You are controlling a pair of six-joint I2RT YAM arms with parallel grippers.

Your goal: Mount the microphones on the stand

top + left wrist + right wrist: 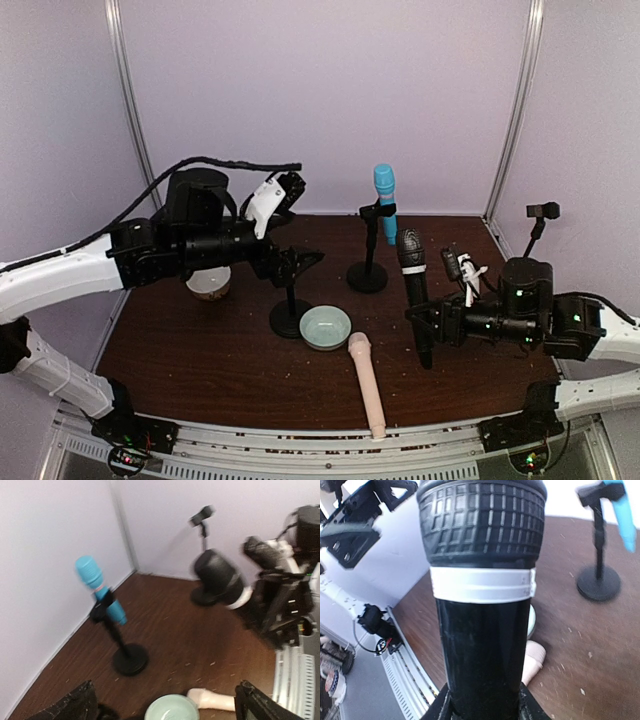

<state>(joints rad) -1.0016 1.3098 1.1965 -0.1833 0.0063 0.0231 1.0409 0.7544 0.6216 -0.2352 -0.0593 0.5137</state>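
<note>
1. The right jaws are clamped on the lower body of the black mic [413,290]. It stands almost upright, head up, over the right side of the tabletop [200,365].
2. In the right wrist view the black mic's ribbed head and white band fill the frame.
3. The left jaws are spread wide with nothing between them. Their 2 fingers [70,707] sit in the bottom corners of the left wrist view.
4. The left jaws hang above a black stand [290,318] near the middle of the tabletop.
5. A green bowl [325,327] sits just right of that stand's base.
6. The pink mic [367,385] lies flat near the front edge, with its head just beside the green bowl.
7. The blue mic [385,200] is clipped head up in a 2nd stand [368,272] at the back.
8. A beige bowl [208,284] sits on the left, under the left arm.
</note>
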